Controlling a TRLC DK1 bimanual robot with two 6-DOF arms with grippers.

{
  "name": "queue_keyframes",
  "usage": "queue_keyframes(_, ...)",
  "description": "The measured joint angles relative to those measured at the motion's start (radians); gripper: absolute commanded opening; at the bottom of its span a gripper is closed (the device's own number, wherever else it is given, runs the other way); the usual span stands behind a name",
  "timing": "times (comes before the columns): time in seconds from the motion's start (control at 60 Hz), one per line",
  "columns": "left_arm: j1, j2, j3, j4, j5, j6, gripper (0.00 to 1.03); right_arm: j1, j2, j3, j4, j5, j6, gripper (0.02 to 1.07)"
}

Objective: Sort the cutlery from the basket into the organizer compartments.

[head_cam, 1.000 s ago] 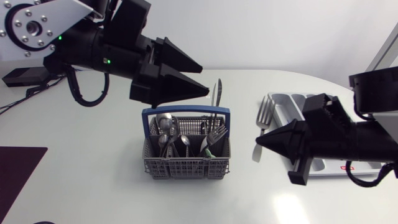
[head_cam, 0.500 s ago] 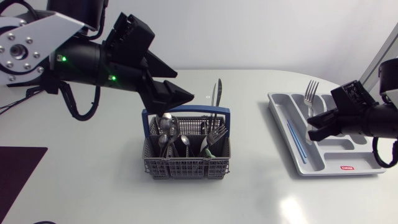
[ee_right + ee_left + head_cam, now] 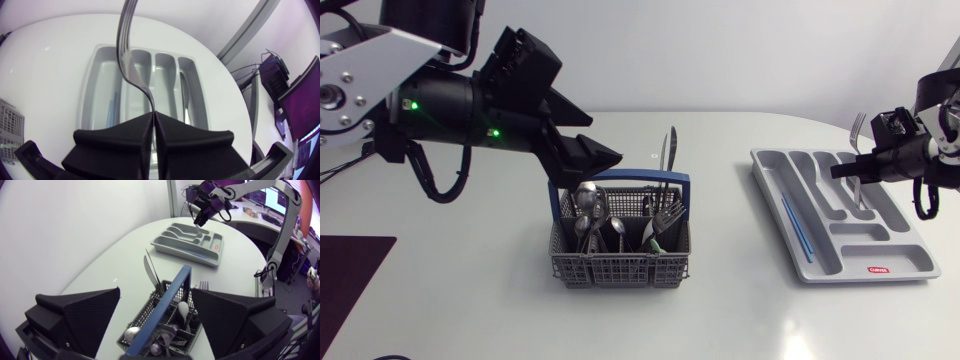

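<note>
Basket (image 3: 620,243) position: near the middle of the table (image 3: 470,310), well apart from the organizer (image 3: 840,268), which lies on the right arm's side. You see the grey mesh basket holding several spoons (image 3: 586,196), a fork (image 3: 669,214) and a knife (image 3: 666,158) that stands upright, rising above the blue handle (image 3: 620,180). Note the left gripper (image 3: 603,158) well above the basket, toward its left side, fingers spread wide and holding nothing. In the left wrist view the blue handle runs between the two fingers without touching either. Note the right gripper (image 3: 850,170) above the organizer's far side, fingers pressed tight on the handle of a second fork (image 3: 858,125), whose tines show above the gripper in the head view. In the right wrist view this fork rises from between the pressed fingers, over the row of narrow compartments. You also find two thin blue sticks (image 3: 795,228) lying in the organizer's long compartment nearest the basket.
</note>
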Motion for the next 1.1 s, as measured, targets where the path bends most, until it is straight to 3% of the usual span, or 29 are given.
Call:
queue_keyframes(0.467,-0.023,-0.001,0.000,0.005,-0.065,0.000,0.99,0.033,0.333,0.329,-0.017,0.259,0.055,0.07)
queue_keyframes(1.1,-0.042,-0.001,0.000,0.000,-0.088,0.000,0.99,0.031,0.595,0.552,-0.187,0.291,0.159,0.07)
